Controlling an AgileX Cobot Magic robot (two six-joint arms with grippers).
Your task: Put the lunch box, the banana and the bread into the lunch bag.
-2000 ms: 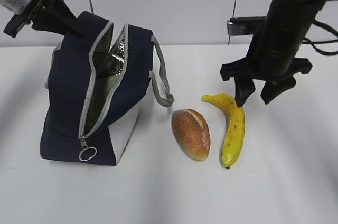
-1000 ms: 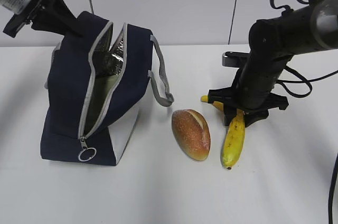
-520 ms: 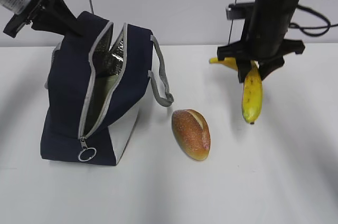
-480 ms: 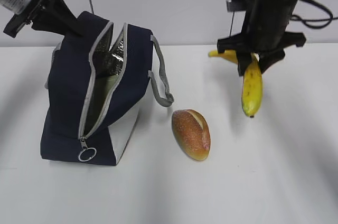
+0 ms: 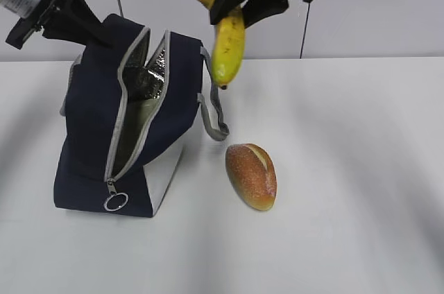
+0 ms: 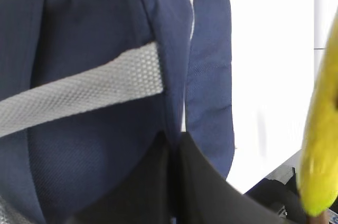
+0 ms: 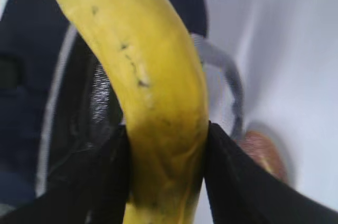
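The banana (image 5: 227, 37) is in the air, clamped between the jaws of the right gripper (image 5: 239, 3) and hanging just above the handle side of the lunch bag (image 5: 90, 120), which stands unzipped toward the left edge of the counter (image 5: 347, 204). So this looks like the banana's turn: carried over, not yet dropped in. The next move, I'd say, calls for shifting it a little further left over the gaping zipper mouth and lowering its tip into the foil-lined opening before letting go.

The left gripper (image 5: 66, 20) is closed on the bag's far top edge, apparently holding it up and open. The bread (image 5: 251, 175) lies on the counter just right of the bag, near the middle. I can't see the lunch box anywhere; it may be inside.

The right wrist view shows the jaws pinching the banana's middle, with the dark bag mouth beneath. The left wrist view gives the grey webbing handle (image 6: 79, 92) close up.
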